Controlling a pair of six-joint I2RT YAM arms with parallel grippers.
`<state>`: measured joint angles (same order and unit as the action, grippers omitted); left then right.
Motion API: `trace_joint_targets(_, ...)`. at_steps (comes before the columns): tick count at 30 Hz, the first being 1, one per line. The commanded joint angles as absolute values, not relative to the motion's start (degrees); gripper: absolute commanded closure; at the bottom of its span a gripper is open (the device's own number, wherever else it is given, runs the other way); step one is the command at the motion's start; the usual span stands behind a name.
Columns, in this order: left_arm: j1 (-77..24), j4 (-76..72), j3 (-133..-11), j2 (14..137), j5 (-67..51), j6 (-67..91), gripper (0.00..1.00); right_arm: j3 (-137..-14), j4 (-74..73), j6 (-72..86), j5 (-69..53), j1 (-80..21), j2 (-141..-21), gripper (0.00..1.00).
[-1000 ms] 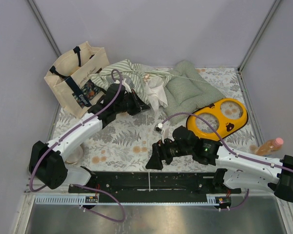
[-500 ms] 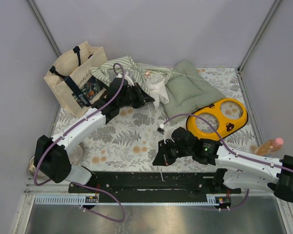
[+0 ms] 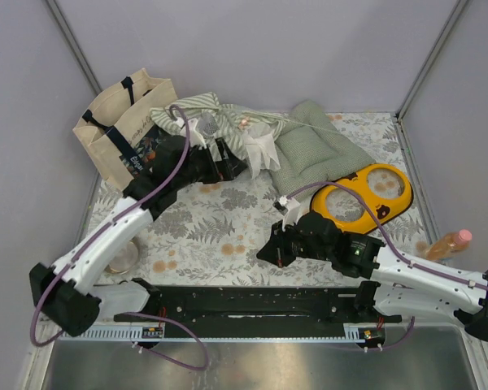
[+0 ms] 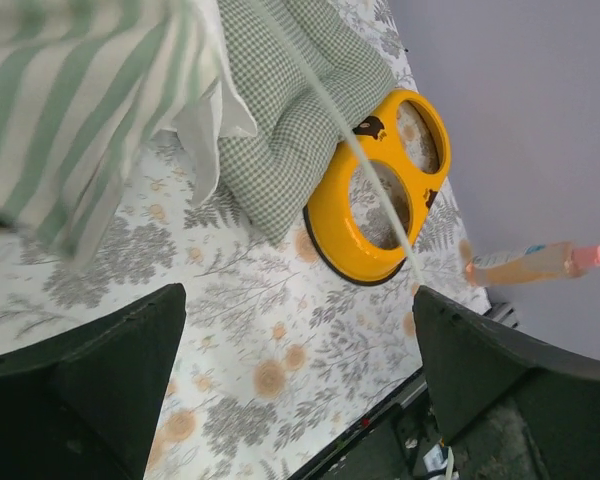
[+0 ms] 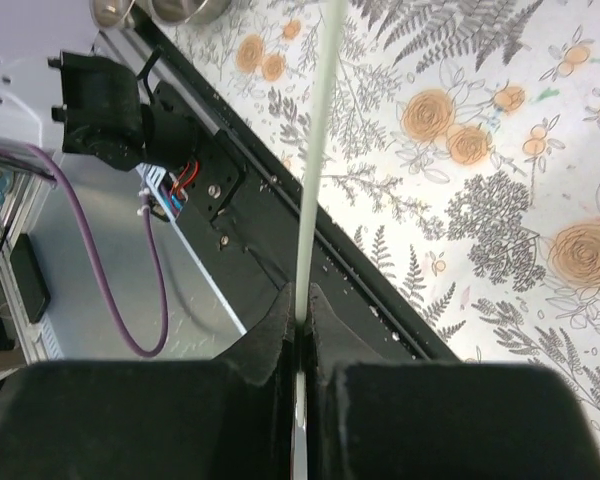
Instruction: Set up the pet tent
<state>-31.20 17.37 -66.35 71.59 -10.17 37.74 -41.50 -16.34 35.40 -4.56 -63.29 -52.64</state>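
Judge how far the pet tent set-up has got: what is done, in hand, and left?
Done: nothing visible; the pet tent lies collapsed beside the tote bag. In hand: the right claw is shut on a thin white pole; the left claw hangs open by the tent. Left: raising it upright.

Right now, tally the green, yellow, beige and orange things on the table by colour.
Green: 2, the pet tent and the checked cushion
Yellow: 1, the double bowl holder
Beige: 1, the tote bag
Orange: 1, the bottle
Total: 5
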Motion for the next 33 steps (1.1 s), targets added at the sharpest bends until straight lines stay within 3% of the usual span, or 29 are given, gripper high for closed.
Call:
trace_joint_targets(1,-31.0,22.8,-61.8,58.8,-4.0,29.8,0.01,-46.1,-10.5,33.0,3.8,-62.8,-53.1,1.0)
trace_joint_targets(4,-31.2,24.0,-56.8,53.5,-0.4,27.3,0.04,-47.7,-11.0,31.9,3.7,-62.8,-53.7,1.0)
trace_joint_targets(7,-31.0,19.4,-51.2,51.4,3.6,24.9,0.13,-49.6,-11.4,30.9,2.6,-62.8,-54.8,1.0)
trace_joint_targets(10,-31.1,11.3,-49.6,54.2,4.0,21.9,0.26,-50.8,-11.4,30.5,1.9,-62.8,-55.6,1.0)
trace_joint_targets(13,-30.5,6.4,-50.6,59.3,7.6,20.3,0.3,-51.2,-11.5,30.3,2.0,-62.8,-55.9,1.0)
trace_joint_targets(22,-25.2,-3.0,-52.2,68.6,-1.7,19.2,0.3,-49.8,-11.5,30.5,3.9,-62.8,-54.1,1.0)
trace_joint_targets(29,-24.5,-5.4,-53.2,70.5,-8.5,19.8,0.22,-50.4,-11.7,29.8,3.7,-62.7,-54.8,1.0)
trace_joint_targets(33,-24.3,-5.4,-53.3,71.4,-7.1,19.9,0.23,-50.7,-11.8,29.6,3.8,-62.8,-54.8,1.0)
